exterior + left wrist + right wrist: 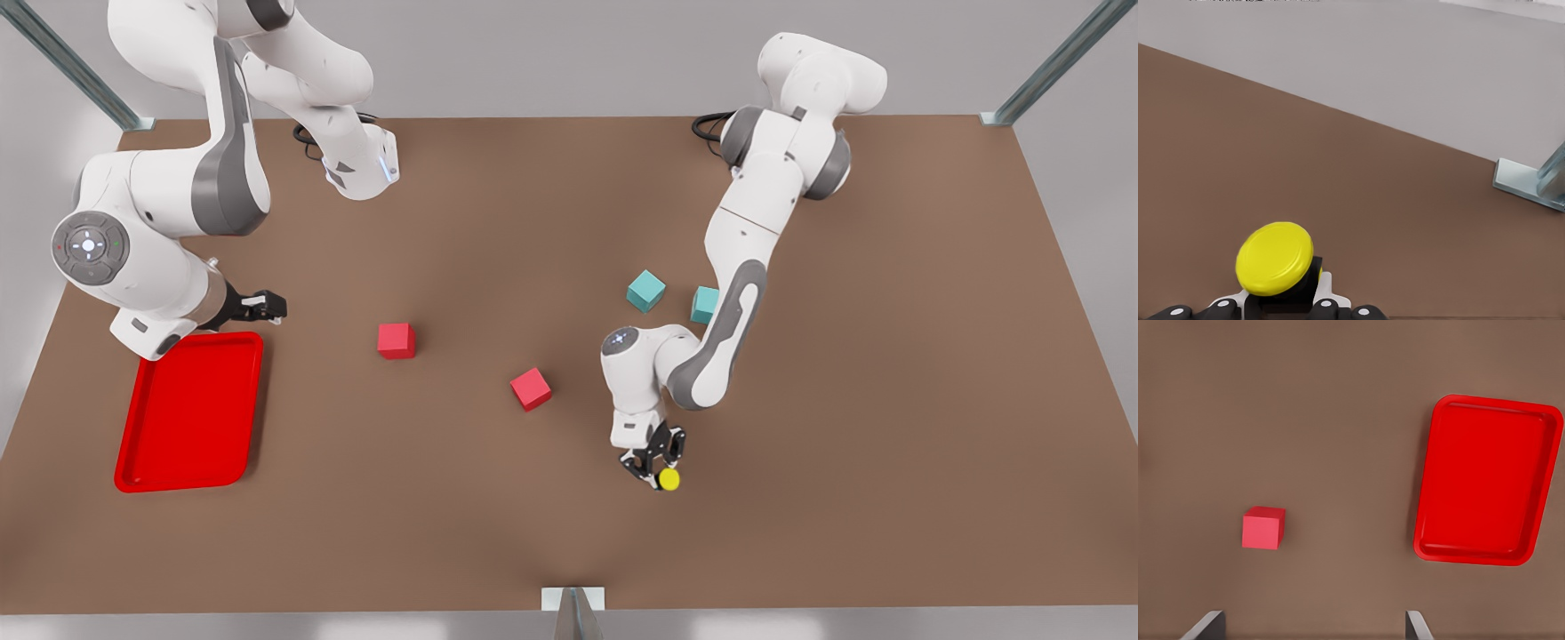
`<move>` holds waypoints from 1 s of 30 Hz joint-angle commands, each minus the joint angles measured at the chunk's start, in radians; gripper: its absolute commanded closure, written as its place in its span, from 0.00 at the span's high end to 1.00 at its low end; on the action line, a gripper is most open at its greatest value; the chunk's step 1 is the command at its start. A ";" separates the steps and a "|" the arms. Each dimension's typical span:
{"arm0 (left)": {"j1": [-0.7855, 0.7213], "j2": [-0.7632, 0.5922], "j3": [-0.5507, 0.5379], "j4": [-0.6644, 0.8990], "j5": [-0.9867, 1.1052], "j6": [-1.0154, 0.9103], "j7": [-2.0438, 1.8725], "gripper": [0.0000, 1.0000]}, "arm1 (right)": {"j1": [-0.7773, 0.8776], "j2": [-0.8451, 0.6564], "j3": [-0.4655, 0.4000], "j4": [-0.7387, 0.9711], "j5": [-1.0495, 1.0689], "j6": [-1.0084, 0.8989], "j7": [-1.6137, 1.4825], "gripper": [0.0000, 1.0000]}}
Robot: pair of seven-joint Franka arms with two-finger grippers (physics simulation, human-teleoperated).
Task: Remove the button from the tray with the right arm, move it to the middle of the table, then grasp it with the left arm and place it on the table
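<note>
The button [669, 479], with its round yellow cap and black body, hangs near the table's front edge, a little toward the front view's right of centre. My left gripper [656, 464] is shut on its black body; in the left wrist view the button [1275, 258] sits between the pads of that gripper [1279, 303]. I cannot tell whether it touches the table [800, 400]. The red tray [191, 413] lies at the front view's left, with nothing in it. My right gripper [265, 307] hovers by its far corner, open and holding nothing. From the right wrist view, the right gripper [1313, 628] looks down on the tray [1485, 480].
Two red cubes [396, 340] [531, 388] lie mid-table, and one red cube [1263, 527] is in the right wrist view. Two teal cubes [646, 291] [705, 304] sit beside the left arm's forearm. A metal bracket [573, 604] [1531, 180] stands at the front edge.
</note>
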 commanded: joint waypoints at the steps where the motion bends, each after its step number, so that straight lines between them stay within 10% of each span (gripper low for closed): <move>1: -0.006 0.002 0.002 -0.001 0.093 0.022 -0.441 0.38 | 0.000 0.000 0.000 0.001 0.000 0.000 0.008 1.00; 30: -0.006 0.025 0.002 -0.061 0.382 -0.067 -0.379 0.38 | 0.000 0.007 0.002 0.002 0.002 0.000 0.010 1.00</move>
